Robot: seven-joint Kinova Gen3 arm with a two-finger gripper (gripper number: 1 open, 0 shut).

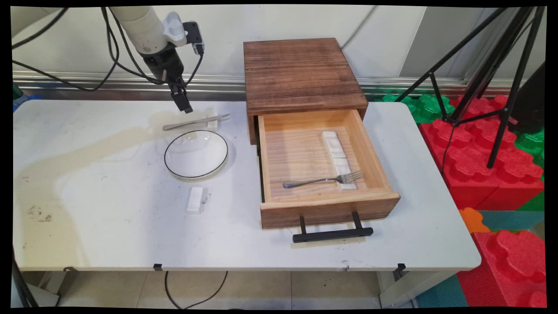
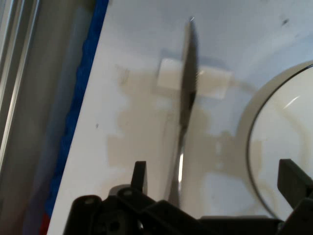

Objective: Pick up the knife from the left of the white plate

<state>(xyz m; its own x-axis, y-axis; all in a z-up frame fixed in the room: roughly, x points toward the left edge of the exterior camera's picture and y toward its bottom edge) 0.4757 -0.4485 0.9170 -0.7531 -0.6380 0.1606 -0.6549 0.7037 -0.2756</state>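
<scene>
from the main view my claw (image 1: 186,107) hangs empty just above the handle end of the one knife (image 1: 196,122), propped on a white block on the tabletop (image 1: 109,226); one plate (image 1: 196,154), one loose block (image 1: 195,199), one fork (image 1: 322,180) already in the one open drawer (image 1: 324,163). from my hand view, the fingers (image 2: 139,174) stand apart astride the knife (image 2: 187,98), not yet gripped.

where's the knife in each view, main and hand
Main view: the knife lies on the table's far side, just beyond the plate, its blade end on a small white block, below the gripper.
Hand view: the knife runs up the picture's middle, between the open fingers.
Shared landmark: the black-rimmed plate.
</scene>
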